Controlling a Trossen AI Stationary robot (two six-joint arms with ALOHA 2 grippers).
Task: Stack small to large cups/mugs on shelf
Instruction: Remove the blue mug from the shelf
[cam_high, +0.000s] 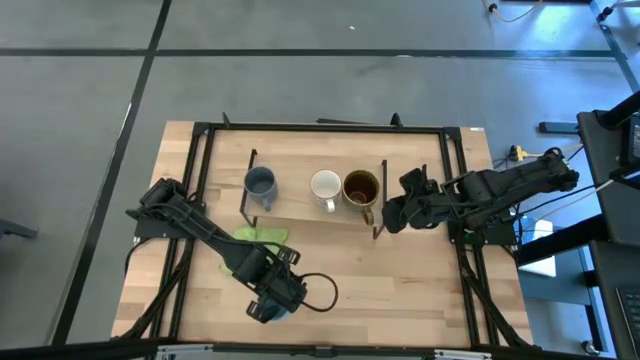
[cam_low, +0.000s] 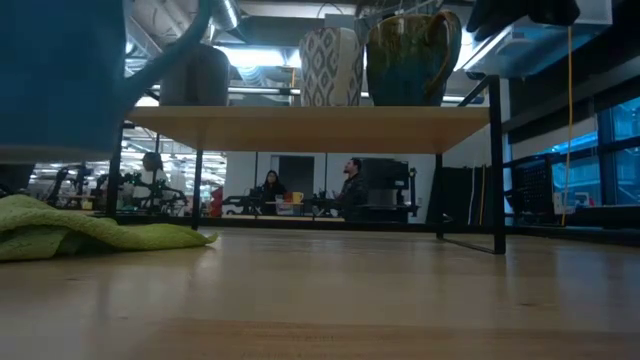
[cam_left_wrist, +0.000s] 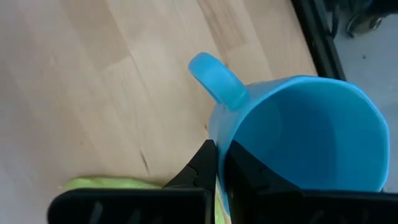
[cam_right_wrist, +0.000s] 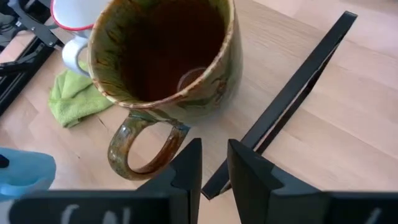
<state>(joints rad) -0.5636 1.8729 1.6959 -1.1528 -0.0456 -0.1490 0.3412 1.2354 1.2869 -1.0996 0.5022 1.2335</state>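
High view counts three mugs on the shelf (cam_high: 300, 208): grey-blue mug (cam_high: 260, 183), white mug (cam_high: 325, 186), brown mug (cam_high: 361, 187); left gripper (cam_left_wrist: 221, 163) pinches one light blue mug (cam_left_wrist: 298, 134); right gripper (cam_right_wrist: 214, 163) open.

on the shelf (cam_high: 300, 205) you have open board between the grey-blue mug (cam_high: 260, 183) and the white mug (cam_high: 325, 185); the brown mug (cam_high: 361, 187) crowds the right end, against the black wire frame (cam_high: 381, 200). the green cloth (cam_high: 262, 236) lies just before the shelf.

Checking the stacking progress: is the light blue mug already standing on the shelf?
No, the left claw holds the light blue mug by its rim, off the shelf.
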